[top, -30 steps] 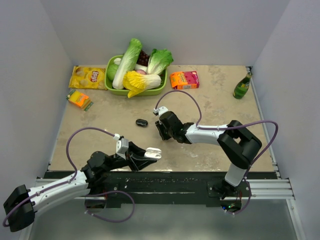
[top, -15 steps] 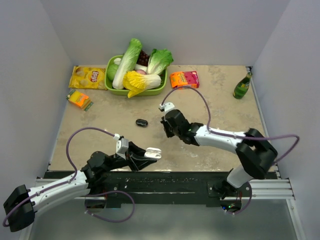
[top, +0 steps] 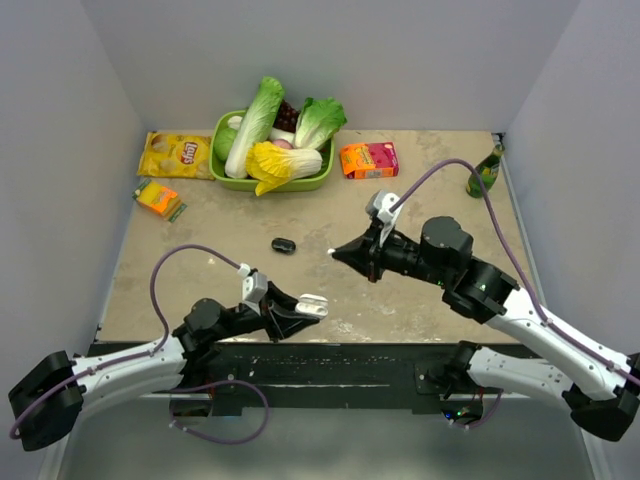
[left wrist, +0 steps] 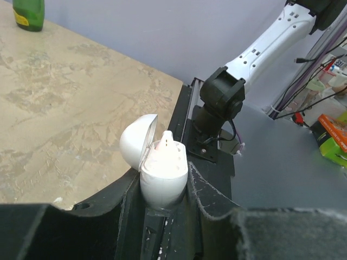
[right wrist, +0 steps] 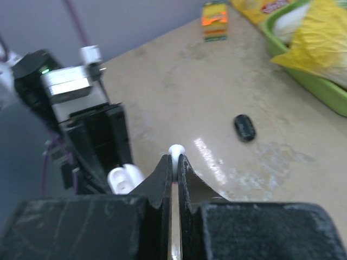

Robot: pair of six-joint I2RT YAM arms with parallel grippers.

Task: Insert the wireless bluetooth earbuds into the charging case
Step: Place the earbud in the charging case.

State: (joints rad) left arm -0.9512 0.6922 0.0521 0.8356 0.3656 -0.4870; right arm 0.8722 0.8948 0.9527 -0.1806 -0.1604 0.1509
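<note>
second bud pinched, right arm up off the table

your right gripper has clamped shut on a white earbud and risen clear of the table since a second ago. its forearm now reaches out nearly level, fingers aimed at 9 o'clock. that reads as pick done, carry next. your left gripper grasps the charging case by its base, lid hinged open, at 7 o'clock from the pinched earbud, by the table's near edge. another bud seems seated inside already. the black oval object lies at 9 o'clock, apart.
</note>
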